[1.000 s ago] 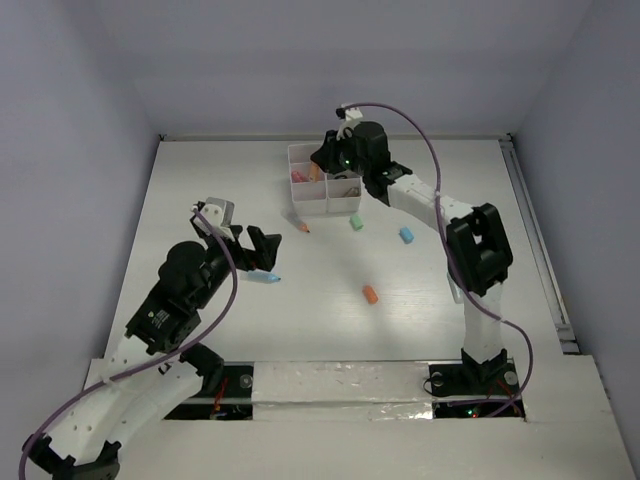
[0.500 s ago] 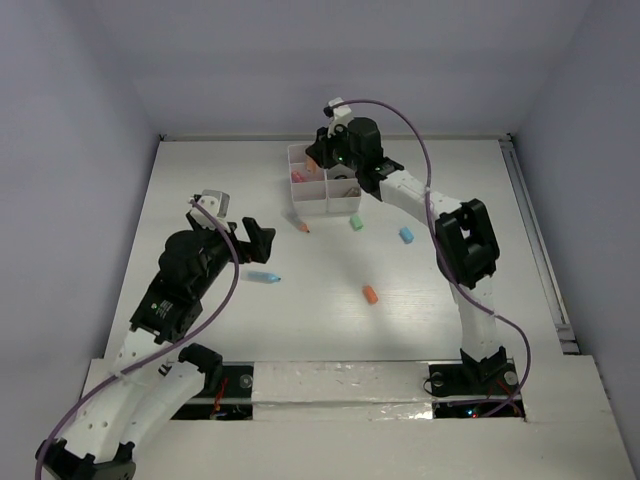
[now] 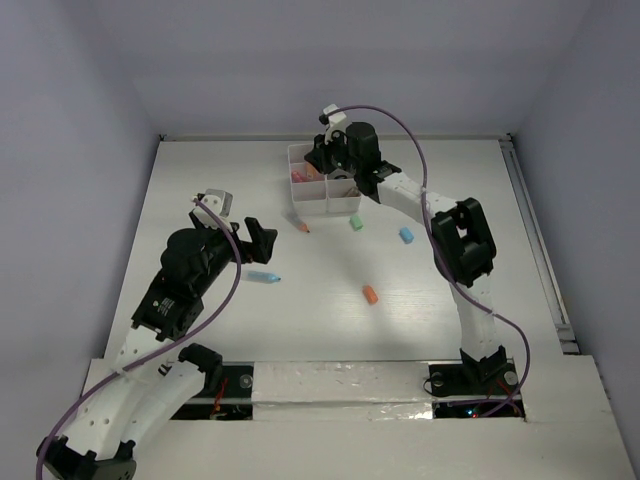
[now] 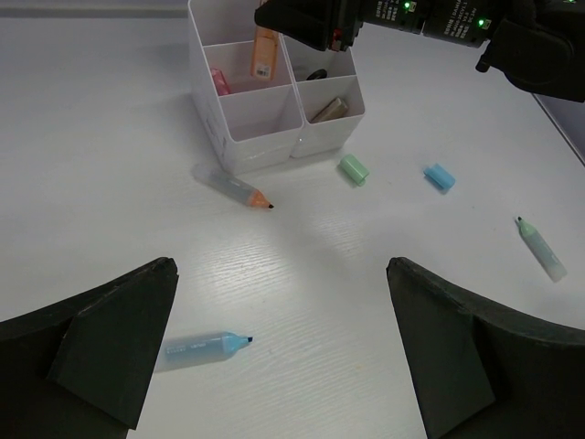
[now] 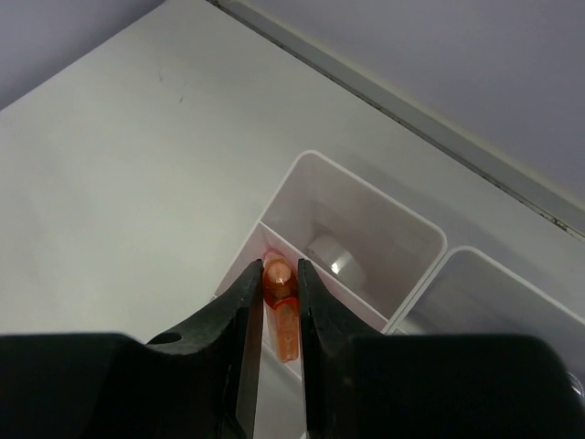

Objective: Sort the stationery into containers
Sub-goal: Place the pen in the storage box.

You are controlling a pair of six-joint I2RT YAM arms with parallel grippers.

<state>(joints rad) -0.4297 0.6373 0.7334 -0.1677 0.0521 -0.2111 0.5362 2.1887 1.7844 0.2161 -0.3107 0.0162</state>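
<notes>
Two fingers of the right gripper point(image 5: 279, 274) pinch an orange marker point(image 5: 282, 315) in a narrow grip. Its long axis is near vertical, one end up between the fingertips and the rest hanging below them over the white organiser box point(image 5: 430, 236). The lower end is at a divider wall; can't tell if it touches the floor. Just beyond the fingers, the next compartment holds a white round item point(image 5: 334, 258). In the left wrist view a pink item point(image 4: 219, 82) lies in the compartment under the marker, and a tan item point(image 4: 329, 110) and a black item point(image 4: 317, 73) sit in the neighbouring column. The left gripper point(image 4: 281, 270) is spread wide and holds nothing, above the table point(image 4: 91, 137), well apart from the box. Below it, nearer its left finger: light-blue marker point(image 4: 203, 347), tip pointing toward the right finger. Ahead of the fingers: grey marker with orange tip point(image 4: 233, 187) just beside the box's near wall, tip pointing away from it. Farther right: green bit point(image 4: 353, 168), blue bit point(image 4: 440, 176), pale-green marker point(image 4: 541, 249). An orange bit point(image 3: 369, 294) lies on open table between the arms. There is open room left of the box, and the table's far edge is close behind it.
</notes>
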